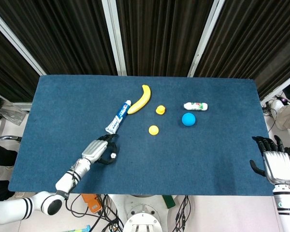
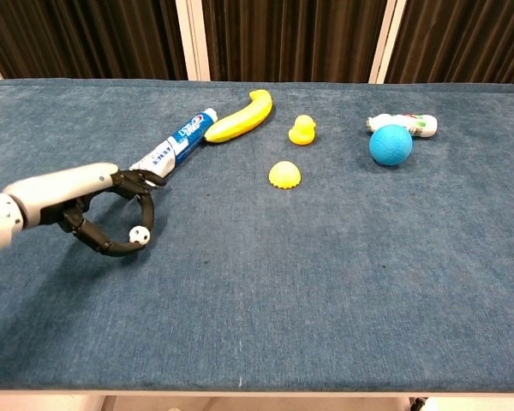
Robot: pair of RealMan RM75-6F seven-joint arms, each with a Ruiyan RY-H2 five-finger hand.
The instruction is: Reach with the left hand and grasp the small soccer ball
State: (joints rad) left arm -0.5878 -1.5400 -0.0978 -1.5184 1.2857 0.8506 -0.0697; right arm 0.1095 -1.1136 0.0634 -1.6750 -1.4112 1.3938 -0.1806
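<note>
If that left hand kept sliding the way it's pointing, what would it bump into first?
The small black-and-white soccer ball, already between the left hand's fingers. Past it lies bare blue table cloth, though depth is uncertain.

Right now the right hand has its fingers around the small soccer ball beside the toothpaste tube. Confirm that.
Not quite: it is the left hand whose fingers are around the small soccer ball beside the toothpaste tube, as the chest view shows. The right hand sits at the far table edge, holding nothing.

One soccer ball (image 2: 139, 233), toothpaste tube (image 2: 176, 145), banana (image 2: 240, 117), two yellow toys (image 2: 301, 130), blue ball (image 2: 390, 144), bottle (image 2: 407, 123).
</note>
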